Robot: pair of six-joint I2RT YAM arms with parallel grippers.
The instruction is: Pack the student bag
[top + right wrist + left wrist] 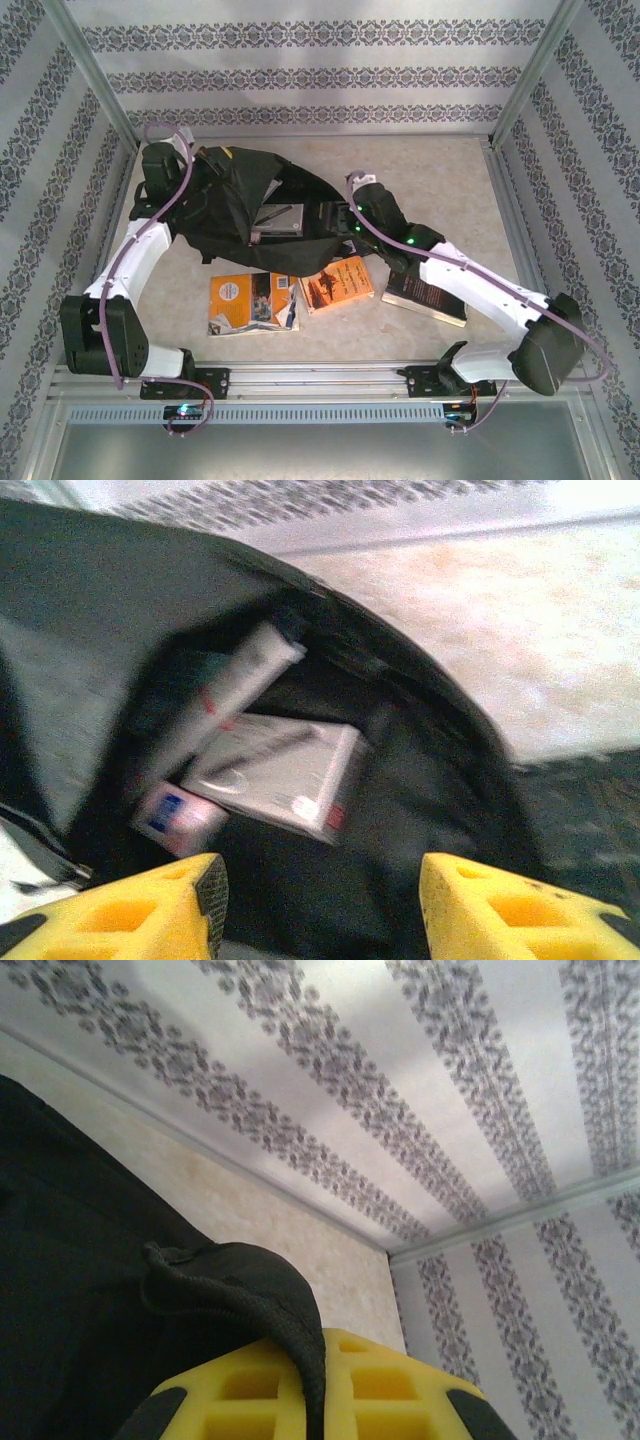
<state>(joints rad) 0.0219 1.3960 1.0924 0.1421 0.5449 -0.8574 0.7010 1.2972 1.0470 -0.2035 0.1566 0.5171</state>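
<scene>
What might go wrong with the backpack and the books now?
The left jaws pinch just a fold of the student bag; it may slip and the mouth flop shut. The white book lies near the mouth, so it might slide out when the open right jaws push another in.

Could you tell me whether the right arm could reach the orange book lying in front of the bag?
Probably yes. The right gripper is open and empty at the student bag's mouth, and the orange book lies uncovered on the table just beside that arm.
</scene>
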